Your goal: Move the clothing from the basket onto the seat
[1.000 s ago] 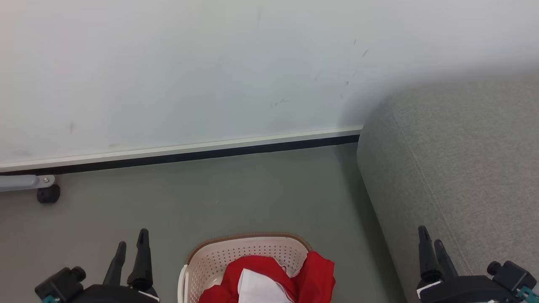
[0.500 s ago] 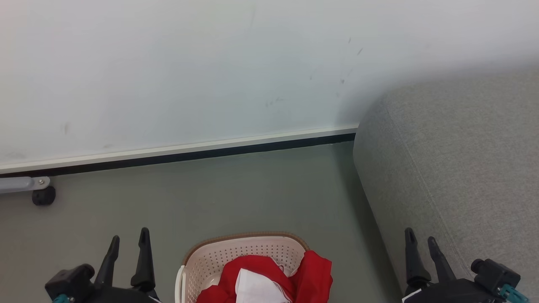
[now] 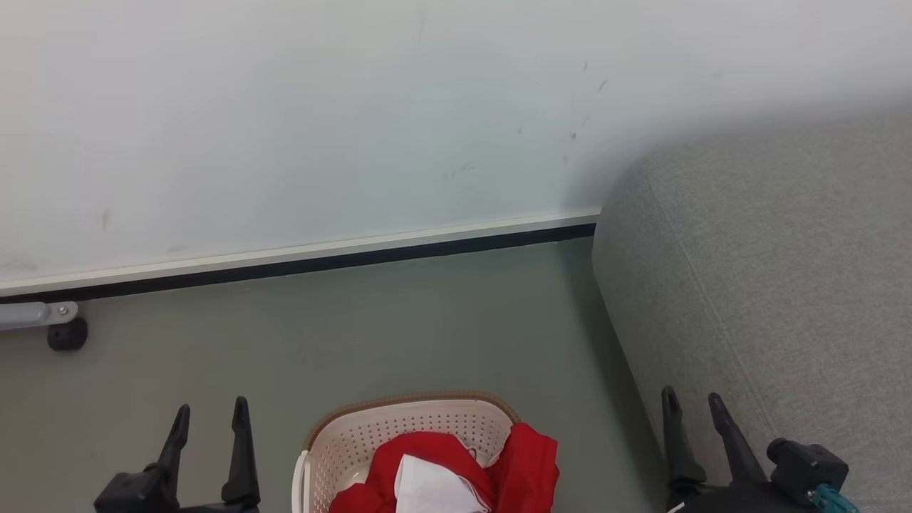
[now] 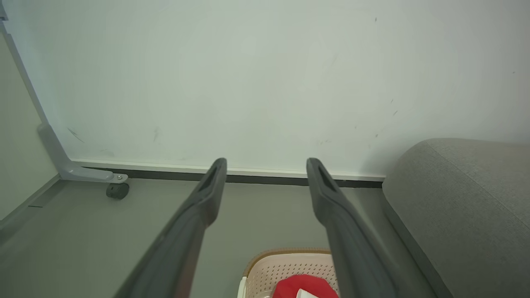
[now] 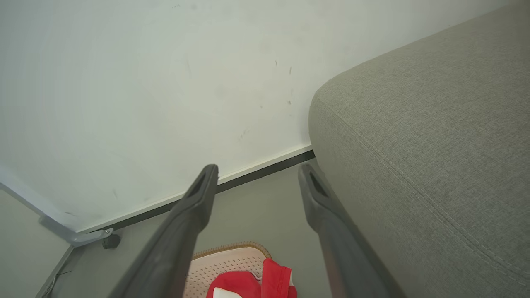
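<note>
Clothing (image 3: 456,474) lies heaped inside the basket (image 3: 356,438), red with a white panel uppermost. One red fold drapes over the basket's rim on the side toward the seat (image 3: 769,285). The basket stands on the floor (image 3: 427,320), and the seat rises near it on its right.

My left gripper (image 3: 211,407) hangs to the left of the basket. My right gripper (image 3: 691,395) hangs to its right, between the basket and the seat. Both point away from me, past the basket toward the wall (image 3: 356,107). Each has its fingers spread wide with nothing between them, so I hold nothing.

As I judge it, the coming move turns on this: the heap sits between my two hands, low down and nearer to me than either set of fingertips. Either arm would have to draw back and tip downward to reach in. The left looks a little closer to the basket, but the draped fold faces the right, which is also on the seat side. The heap is crumpled and partly cut off at the view's edge, so I cannot tell a long axis.
</note>
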Robot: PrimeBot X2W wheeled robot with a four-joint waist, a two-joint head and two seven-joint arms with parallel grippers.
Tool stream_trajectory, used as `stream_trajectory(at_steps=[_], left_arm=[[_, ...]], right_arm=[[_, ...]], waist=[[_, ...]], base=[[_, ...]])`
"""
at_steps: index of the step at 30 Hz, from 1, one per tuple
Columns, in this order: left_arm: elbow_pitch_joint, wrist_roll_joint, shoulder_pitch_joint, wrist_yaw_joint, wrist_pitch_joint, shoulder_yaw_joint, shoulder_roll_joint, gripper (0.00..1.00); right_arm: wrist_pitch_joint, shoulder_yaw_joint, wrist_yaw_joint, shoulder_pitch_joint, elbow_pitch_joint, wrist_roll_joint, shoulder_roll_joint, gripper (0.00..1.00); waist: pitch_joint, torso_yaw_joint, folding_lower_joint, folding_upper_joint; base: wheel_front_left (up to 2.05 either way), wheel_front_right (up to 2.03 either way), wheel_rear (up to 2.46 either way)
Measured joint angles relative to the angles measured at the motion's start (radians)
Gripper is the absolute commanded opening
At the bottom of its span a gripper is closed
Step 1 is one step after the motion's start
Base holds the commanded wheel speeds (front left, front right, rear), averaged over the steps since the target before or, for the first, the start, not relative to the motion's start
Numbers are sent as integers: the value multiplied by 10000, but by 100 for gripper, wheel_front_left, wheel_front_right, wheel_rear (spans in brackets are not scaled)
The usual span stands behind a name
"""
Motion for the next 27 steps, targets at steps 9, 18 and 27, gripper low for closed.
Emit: stream_trajectory(at_steps=[9,18,27], left_arm=[[-96,1177,172,186,-307,-29,29,100],[-157,2042,372,349,-493,-44,6,100],[-132,2040,383,349,-493,40,-113,100]], right_arm=[[-291,286,-132,1,-42,-1001,-27,100],[-508,481,-203,3,-54,-1858,-44,100],[-508,462,-173,4,-23,-1887,-44,100]], waist=[[29,-89,0,0],[69,-141,0,0],[80,-129,0,0]], base=[[0,0,0],[0,0,0],[0,0,0]])
